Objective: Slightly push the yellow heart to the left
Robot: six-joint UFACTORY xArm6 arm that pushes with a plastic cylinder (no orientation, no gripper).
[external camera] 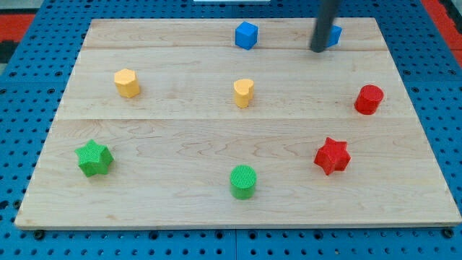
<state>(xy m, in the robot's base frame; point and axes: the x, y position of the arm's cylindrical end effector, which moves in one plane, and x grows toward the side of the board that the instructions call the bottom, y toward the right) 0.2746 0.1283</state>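
The yellow heart (pixel 244 92) sits near the middle of the wooden board (pixel 180 144), well apart from my tip (pixel 317 50), down and toward the view's left of it. My tip is a bare rod and holds nothing. It stands just beside a partly hidden blue block (pixel 335 35). The board lies on a blue table with holes (pixel 14 108). I count two yellow, two blue, two red and two green blocks.

Wooden board (pixel 180 137) rests on blue pegboard (pixel 22 231). Far edge: blue cube (pixel 246 35); second blue block (pixel 334 35), partly hidden. Left: yellow hexagon (pixel 126 83), green star (pixel 94 159). Near centre: green cylinder (pixel 243 181). Right: red cylinder (pixel 369 99), red star (pixel 332 156).
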